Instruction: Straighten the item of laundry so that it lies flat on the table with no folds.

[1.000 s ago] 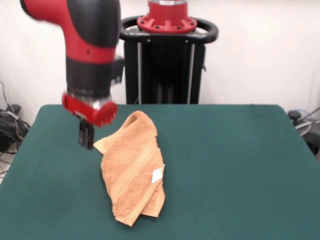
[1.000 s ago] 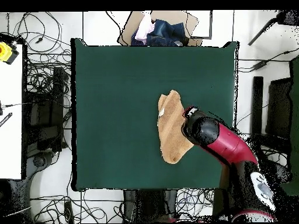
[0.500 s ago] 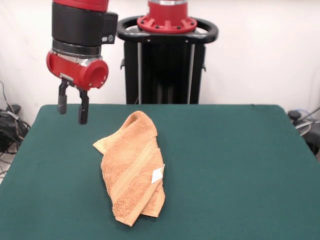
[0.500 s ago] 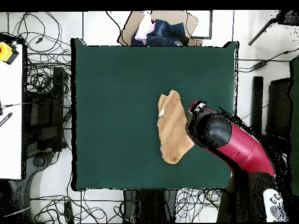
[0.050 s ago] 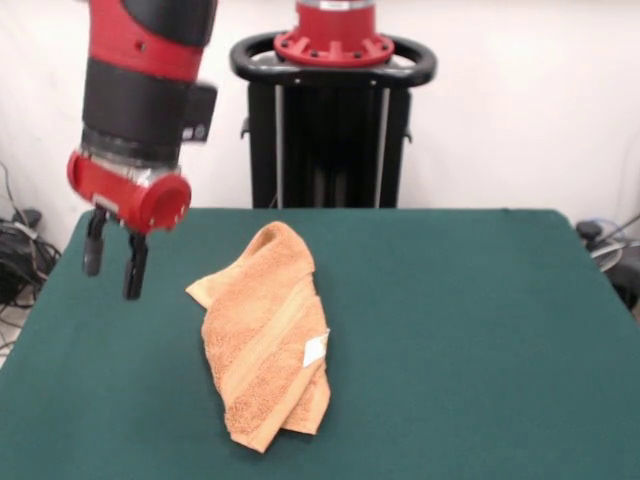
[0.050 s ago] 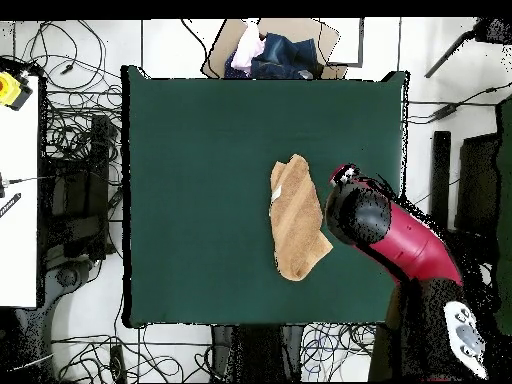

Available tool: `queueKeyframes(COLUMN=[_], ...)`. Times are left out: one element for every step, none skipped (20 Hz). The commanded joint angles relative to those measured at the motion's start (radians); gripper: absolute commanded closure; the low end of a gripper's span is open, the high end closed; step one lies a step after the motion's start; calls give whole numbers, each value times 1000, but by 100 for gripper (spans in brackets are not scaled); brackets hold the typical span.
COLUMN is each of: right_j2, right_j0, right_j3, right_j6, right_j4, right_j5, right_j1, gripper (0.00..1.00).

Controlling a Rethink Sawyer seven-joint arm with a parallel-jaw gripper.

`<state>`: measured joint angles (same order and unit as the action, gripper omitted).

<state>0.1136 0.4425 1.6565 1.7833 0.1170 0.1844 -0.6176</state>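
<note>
The item of laundry point(image 5: 266, 342) is an orange-tan towel lying folded lengthwise on the green table point(image 5: 480, 340), with a small white tag on its right edge. From overhead the item of laundry point(image 6: 295, 218) is a narrow strip right of the table's middle. My gripper point(image 5: 112, 266) hangs open above the table, left of the towel's far end and clear of it, with nothing between its fingers. In the overhead view the arm's wrist point(image 6: 357, 213) covers the gripper, just right of the towel.
The robot's black pedestal point(image 5: 332, 120) stands behind the table's far edge. A box of clothes point(image 6: 268, 52) sits beyond the table's top edge in the overhead view. Cables point(image 6: 75, 130) lie on the floor around the table.
The gripper rose from beside the towel's far corner and opened, then swung left and came lower again. The towel has not moved.
</note>
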Motion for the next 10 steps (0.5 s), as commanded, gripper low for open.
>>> queueKeyframes(right_j2=[-62,-44,-26,-11,-6,-4,-6,-5,-3,2], right_j0=[-19,-37,-54,-69,-79,-87,-93,-103,-113,-123], right_j3=[-80,-124,-168,-214,-245,-271,-278,-281,-265,-261], right_j6=[154,157,159,164,175,182,195,212,230,246], right_j4=[40,50,60,69,81,89,99,110,118,127], right_j5=[54,86,118,147,176,199,210,215,204,202], right_j1=[136,153,170,189,201,211,212,214,207,206], gripper=[0,0,0,0,0,0,0,0,0,0])
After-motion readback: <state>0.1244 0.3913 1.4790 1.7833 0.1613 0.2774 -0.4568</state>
